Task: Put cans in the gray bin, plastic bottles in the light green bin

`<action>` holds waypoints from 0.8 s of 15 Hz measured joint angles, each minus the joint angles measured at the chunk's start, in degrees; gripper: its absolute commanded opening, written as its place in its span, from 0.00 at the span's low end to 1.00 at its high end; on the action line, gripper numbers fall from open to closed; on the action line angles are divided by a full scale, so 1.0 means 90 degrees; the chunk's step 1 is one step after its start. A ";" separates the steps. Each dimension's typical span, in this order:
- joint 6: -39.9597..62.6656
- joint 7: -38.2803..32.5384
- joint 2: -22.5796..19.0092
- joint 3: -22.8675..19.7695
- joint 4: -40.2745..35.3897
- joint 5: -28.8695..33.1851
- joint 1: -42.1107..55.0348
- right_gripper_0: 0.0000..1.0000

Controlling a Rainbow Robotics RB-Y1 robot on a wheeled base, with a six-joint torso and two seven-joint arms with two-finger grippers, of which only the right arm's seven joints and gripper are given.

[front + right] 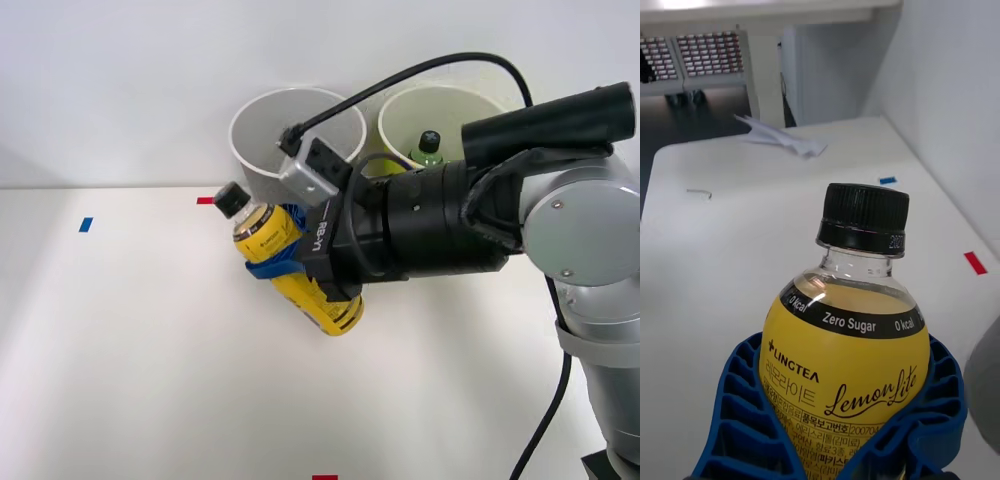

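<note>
White tabletop [120, 350] runs to a pale wall, and at its far edge two tall round bins stand side by side — the gray bin [262, 168] and, on its right, the light green bin [392, 140], whose outer wall is mostly hidden behind the arm. Small blue and red tape marks are scattered over the surface, and crumpled paper [782, 139] is seen lying toward a distant edge of the tabletop in the wrist view.

One step can be judged as finished: a small green bottle [428, 146] with a black cap is seen inside the light green bin. A second is under way — the yellow bottle [290, 265] is pinched around its label by the right gripper [285, 262], the blue ribbed fingers [741, 405] wrapped against both sides of it. The bottle is held tilted above the tabletop, cap pointing away from the arm, just in front of the gray bin's near wall and not over either opening.

What is left, as judged from this: the yellow bottle must be carried rightward and released over the light green bin. No can is seen on the tabletop, and the part of the gray bin's interior that is seen holds nothing, so the can's standing cannot be told.
</note>
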 measured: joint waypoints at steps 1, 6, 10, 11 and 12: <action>-0.0157 -0.0011 0.0063 -0.0177 -0.0011 -0.0110 0.0017 0.00; -0.1415 -0.0082 0.0212 -0.0624 -0.0041 -0.0661 0.0339 0.00; -0.2839 -0.0172 0.0242 -0.0642 -0.0041 -0.1102 0.0620 0.00; -0.3165 -0.0185 0.0222 -0.0641 -0.0039 -0.1121 0.0662 0.00; -0.3523 -0.0194 0.0180 -0.0628 -0.0038 -0.1126 0.0706 0.00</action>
